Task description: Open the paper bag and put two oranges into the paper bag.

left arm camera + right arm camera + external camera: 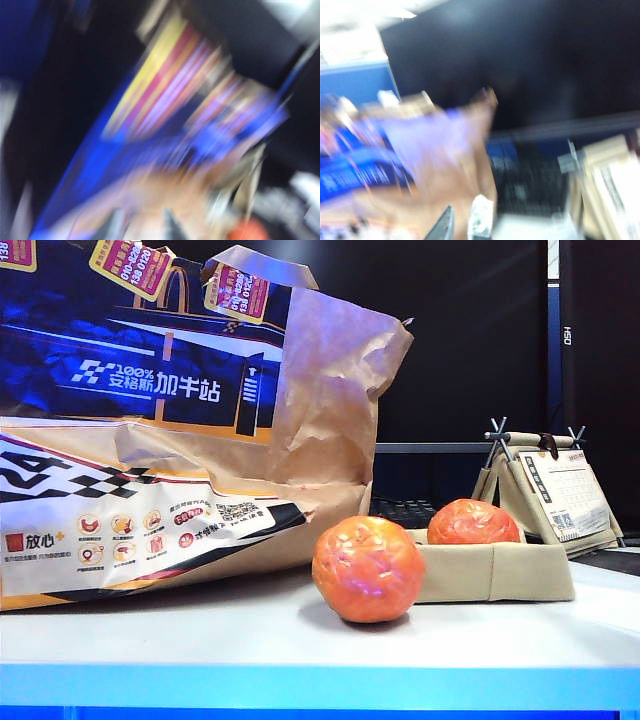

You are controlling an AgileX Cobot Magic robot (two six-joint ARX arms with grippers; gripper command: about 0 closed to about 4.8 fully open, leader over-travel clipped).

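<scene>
We see the big paper bag [180, 430] first. It stands upright on the white table [300, 640], blue and brown and all crinkly, with its folded top pointing up. It looks shut to us — no one has opened it yet.

Next comes the small cloth tray [495, 570], just beside the bag. One orange [473, 523] sits in it. The other orange [368, 569] sits on the table in front, touching or almost touching the tray.

Behind the tray stands a little desk calendar [560, 490].

What could go wrong? The bag is floppy and standing up. If we pull only one side, the whole bag may slide and not open. The front orange is round and free, so a bump from the bag or an arm could make it roll off the near edge. And if the mouth sags shut, an orange could bounce off the paper.

Now our arms. We cannot see either arm from the outside camera. Both wrist pictures are very blurry. The left gripper [142, 225] shows as two dark tips close over the bag's blue print, and we cannot tell if it is wide or closed. The right gripper [465, 222] points at the bag's brown side with the calendar off to one side. Its tips sit close together — pinched, with nothing in them.
</scene>
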